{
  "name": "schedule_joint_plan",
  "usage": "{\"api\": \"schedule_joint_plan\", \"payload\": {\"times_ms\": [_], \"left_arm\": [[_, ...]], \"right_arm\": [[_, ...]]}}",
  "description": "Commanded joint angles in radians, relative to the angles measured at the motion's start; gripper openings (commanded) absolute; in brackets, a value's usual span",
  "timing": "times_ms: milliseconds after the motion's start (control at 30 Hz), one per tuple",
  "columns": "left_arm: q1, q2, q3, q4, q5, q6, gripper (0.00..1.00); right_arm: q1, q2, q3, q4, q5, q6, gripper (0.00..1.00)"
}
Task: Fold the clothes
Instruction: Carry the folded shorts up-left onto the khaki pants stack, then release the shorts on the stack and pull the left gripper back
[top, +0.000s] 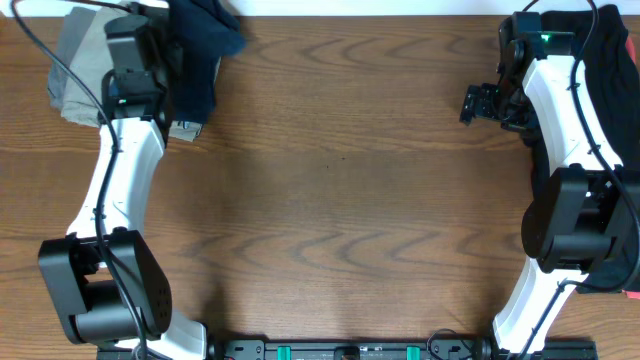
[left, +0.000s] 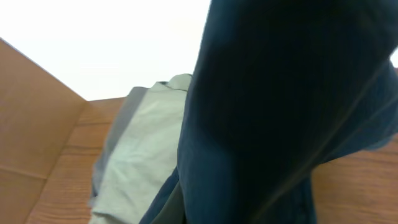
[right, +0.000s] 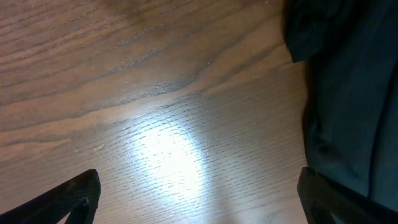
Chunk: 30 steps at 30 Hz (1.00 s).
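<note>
- Overhead: the left gripper (top: 141, 40) sits at the far left corner of the table (top: 330, 200). Its fingers are covered by its own black wrist, so the grip cannot be seen from above.
- Overhead: the navy shorts (top: 203, 45) lie bunched right beside that wrist, overlapping a grey and khaki garment (top: 72, 75). The arm lies across part of both, and the top edge of the picture cuts them off.
- Overhead: the right gripper (top: 478, 103) hangs over bare wood near the right side with its jaws spread and nothing between them. A black garment (top: 612, 55) lies along the right edge, half hidden behind the right arm and cut off by the frame.
- Left wrist: navy shorts (left: 292, 112) fill the right half, so close to the lens that they blur and hide the fingers entirely. The claw is clenched, and the fabric rising in front of it looks caught in the grip.
- Left wrist: beneath and to the left lies the grey and khaki garment (left: 140, 162) on the table (left: 53, 186).
- Left wrist: beyond the table edge everything is washed out white.
- Right wrist: the right gripper (right: 196, 186) shows only two dark fingertips (right: 78, 196) at the bottom corners, wide apart over the lit table (right: 155, 93).
- Right wrist: dark cloth (right: 351, 93) fills the right side, clear of the fingers. Its colour is hard to tell.
</note>
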Motion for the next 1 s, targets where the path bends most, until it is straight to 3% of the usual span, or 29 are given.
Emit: {"api": "schedule_joint_plan", "payload": {"times_ms": [0, 200, 533, 567, 633, 667, 800, 967], "left_arm": [[0.027, 0.018, 0.026, 0.024, -0.016, 0.013, 0.07], [0.066, 0.095, 0.026, 0.067, -0.016, 0.013, 0.08], [0.127, 0.22, 0.026, 0.303, -0.016, 0.055, 0.08], [0.134, 0.227, 0.026, 0.32, -0.016, 0.063, 0.13], [0.146, 0.233, 0.026, 0.326, -0.016, 0.062, 0.42], [0.153, 0.235, 0.026, 0.327, -0.016, 0.062, 0.47], [0.18, 0.235, 0.026, 0.327, -0.016, 0.061, 0.49], [0.19, 0.224, 0.026, 0.293, -0.016, 0.061, 0.72]], "right_arm": [[0.0, 0.0, 0.006, 0.0, 0.017, -0.003, 0.99], [0.0, 0.0, 0.006, 0.0, 0.017, -0.003, 0.99], [0.0, 0.0, 0.006, 0.0, 0.017, -0.003, 0.99], [0.0, 0.0, 0.006, 0.0, 0.017, -0.003, 0.99], [0.0, 0.0, 0.006, 0.0, 0.017, -0.003, 0.99], [0.0, 0.0, 0.006, 0.0, 0.017, -0.003, 0.99], [0.0, 0.0, 0.006, 0.0, 0.017, -0.003, 0.99], [0.0, 0.0, 0.006, 0.0, 0.017, -0.003, 0.99]]}}
